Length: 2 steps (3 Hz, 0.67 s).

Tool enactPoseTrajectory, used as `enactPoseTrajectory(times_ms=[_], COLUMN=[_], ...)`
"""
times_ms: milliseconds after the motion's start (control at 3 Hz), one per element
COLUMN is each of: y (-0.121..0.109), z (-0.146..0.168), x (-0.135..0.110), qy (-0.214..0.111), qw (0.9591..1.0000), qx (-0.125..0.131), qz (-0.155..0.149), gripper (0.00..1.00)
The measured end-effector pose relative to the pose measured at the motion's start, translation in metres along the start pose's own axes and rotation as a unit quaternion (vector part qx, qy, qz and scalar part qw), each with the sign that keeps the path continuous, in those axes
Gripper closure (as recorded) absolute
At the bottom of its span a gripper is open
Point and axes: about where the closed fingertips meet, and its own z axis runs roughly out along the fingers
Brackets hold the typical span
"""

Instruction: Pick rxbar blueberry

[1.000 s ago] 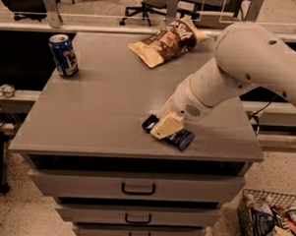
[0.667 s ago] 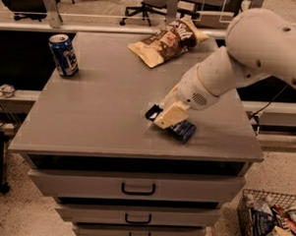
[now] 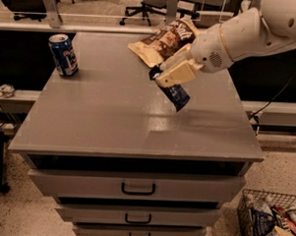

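The rxbar blueberry is a dark navy-blue flat wrapper with white lettering. It hangs tilted in the air above the grey cabinet top, clear of the surface. My gripper, with cream-coloured fingers, is shut on the bar's upper end. The white arm reaches in from the upper right.
A tan-brown chip bag lies at the back of the top, just behind the gripper. A blue soda can stands at the back left. The cabinet has drawers below. A wire basket of packets sits on the floor at right.
The gripper has lifted the bar off the cabinet top and carried it upward, away from the surface. The chip bag and can have not moved.
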Motion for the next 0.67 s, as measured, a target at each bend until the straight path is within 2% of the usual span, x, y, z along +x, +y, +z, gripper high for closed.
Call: enactPoseTrajectory(times_ms=[333, 667], y=[-0.0204, -0.0224], z=[-0.0235, -0.0275], x=[-0.023, -0.0306], qy=[-0.07, -0.081], qw=[0.9972, 0.9963], qx=[0.004, 0.005], qz=[0.026, 0.026], gripper=[1.0, 1.0])
